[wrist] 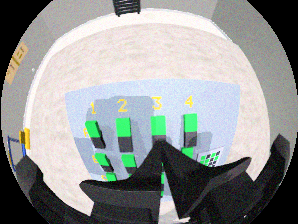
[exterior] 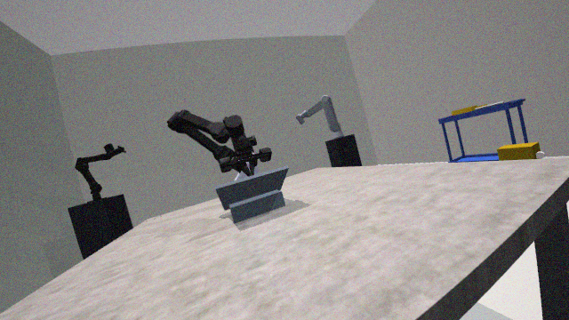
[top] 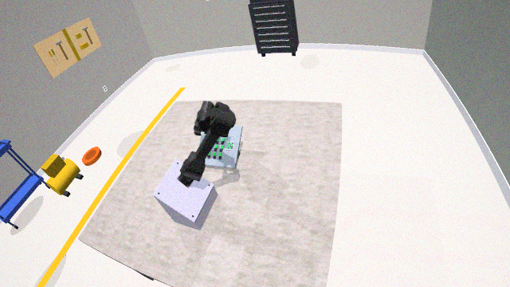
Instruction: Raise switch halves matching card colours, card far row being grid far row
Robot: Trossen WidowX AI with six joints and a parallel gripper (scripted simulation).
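Note:
The light blue switch panel [top: 237, 134] [exterior: 249, 188] [wrist: 79, 108] stands tilted on the table in front of the arm. Its rocker switches have green and dark grey halves; the far row is numbered 1 to 4. The small card [top: 229, 145] [wrist: 212, 157] lies at the panel's right side, partly hidden by the fingers in the wrist view. My gripper [wrist: 160, 144] [exterior: 245, 170] is shut and empty. Its tip hangs over column 3, at the near end of the far switch 3 [wrist: 158, 125]. I cannot tell if it touches. The fingers hide most of the near row.
The arm's white base block [top: 181, 197] stands just in front of the panel. Off the table are a black shelf rack [top: 273, 25], a yellow cart [top: 61, 173], an orange disc [top: 92, 155], a blue rack [exterior: 482, 129] and two other arms on black pedestals [exterior: 100, 220] [exterior: 343, 150].

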